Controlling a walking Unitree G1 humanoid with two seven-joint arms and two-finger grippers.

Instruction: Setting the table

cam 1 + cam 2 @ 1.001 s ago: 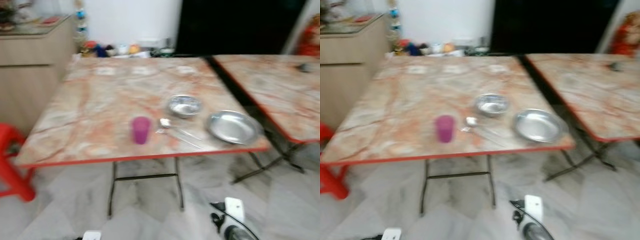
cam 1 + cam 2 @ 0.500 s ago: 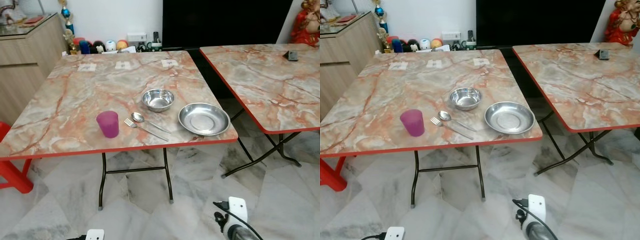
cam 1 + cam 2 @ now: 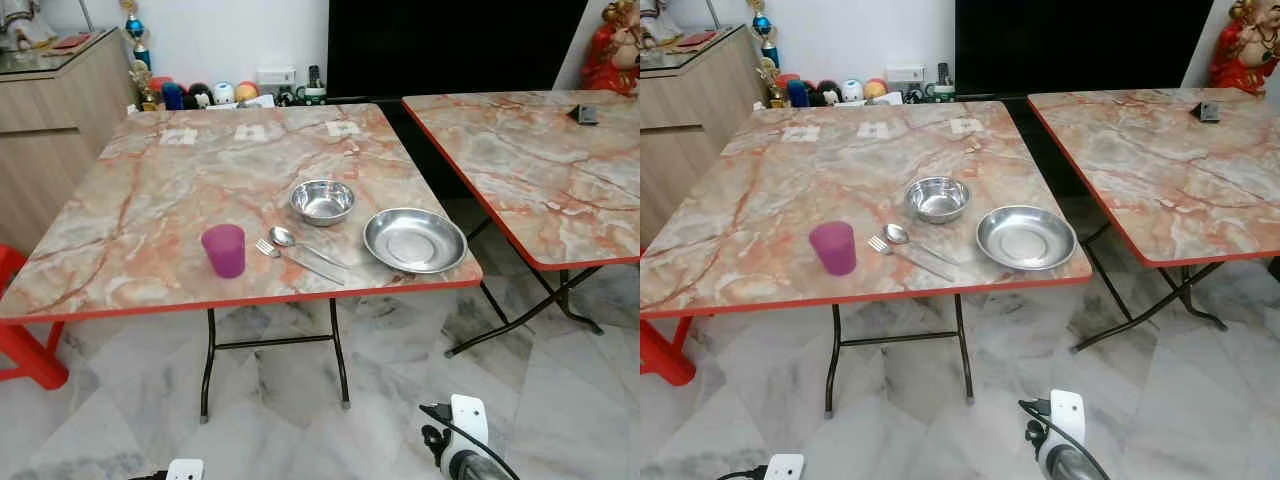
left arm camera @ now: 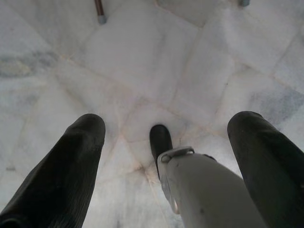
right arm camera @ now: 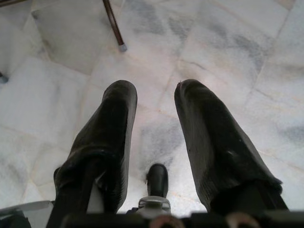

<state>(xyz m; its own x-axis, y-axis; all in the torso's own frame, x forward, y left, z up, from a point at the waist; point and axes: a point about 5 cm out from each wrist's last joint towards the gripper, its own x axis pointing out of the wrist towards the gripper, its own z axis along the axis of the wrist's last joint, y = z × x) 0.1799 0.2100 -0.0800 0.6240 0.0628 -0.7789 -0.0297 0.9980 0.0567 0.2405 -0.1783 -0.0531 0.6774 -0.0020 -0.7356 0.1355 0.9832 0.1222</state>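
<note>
The robot is standing short of the marble-patterned folding table (image 3: 150,200), looking down across it, with both arms hanging low over the pale marble floor (image 4: 142,61). In the wrist views, the left gripper (image 4: 166,137) is showing its two black fingers spread wide apart and holding nothing; the right gripper (image 5: 154,118) is showing its fingers parted by a narrower gap, also holding nothing. The tableware is sitting grouped near the table's front edge: a purple plastic cup (image 3: 224,250) on the robot's left, a fork (image 3: 297,261) and a spoon (image 3: 300,245) lying side by side just right of it, a small steel bowl (image 3: 322,201) a little further back, and a wide steel plate (image 3: 415,240) on the right, close to the front corner. A second table of the same pattern (image 3: 540,170) is standing to the right, well apart from the set. Judgement: the step in hand is the approach. To do it well, the robot should be closing in squarely on the front edge until the pieces are within reach, raising an arm only once clear of the red rim. The thin, flat cutlery will likely need a low pinch; the plate's nearness to the edge calls for care against nudging it off.
</note>
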